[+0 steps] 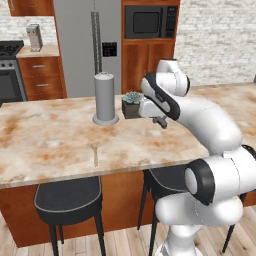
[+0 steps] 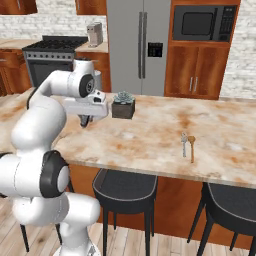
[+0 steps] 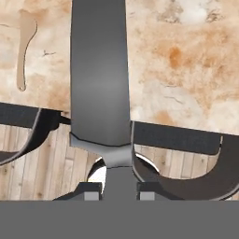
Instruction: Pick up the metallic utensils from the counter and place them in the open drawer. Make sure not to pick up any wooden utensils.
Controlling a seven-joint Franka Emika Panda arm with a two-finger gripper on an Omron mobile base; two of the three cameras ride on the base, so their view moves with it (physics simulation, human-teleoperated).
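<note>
Grips with the hand point(image 3: 119, 195) the small kitchen knife point(image 3: 99, 70), fingers narrow and closed on its handle, dark grey blade running straight out ahead of the fingertips in the hand view. Hovers with the hand point(image 1: 160, 121) above the bench point(image 1: 50, 135), knife lifted clear of the marbled slab, over the strip between the middle and the front edge. Points the hand point(image 2: 85, 120) downward, well in front of the small potted succulent point(image 2: 123, 105) standing near the far edge of the bench point(image 2: 150, 142).

Looks down past the blade onto marbled stone, then over the front edge to dark stool seats point(image 3: 177, 140) and wooden floor below.

Leaves the slim silver-grey metal fork point(image 2: 184, 144) lying flat near the front edge, toward the right end of the slab, well apart from the hand. Shows the tan wooden spoon point(image 2: 192, 148) just beside that fork on its right, roughly parallel; cannot tell whether touching.

Shows a pale wooden fork-like utensil point(image 1: 95, 155) flat near the front edge, left of the hand, handle toward the edge; likely the same tan piece point(image 3: 23, 51) at the upper left of the hand view.

Shows a grey upright cylinder on a round base point(image 1: 104, 97) on the slab, left of the succulent point(image 1: 131, 106), apart from it.
</note>
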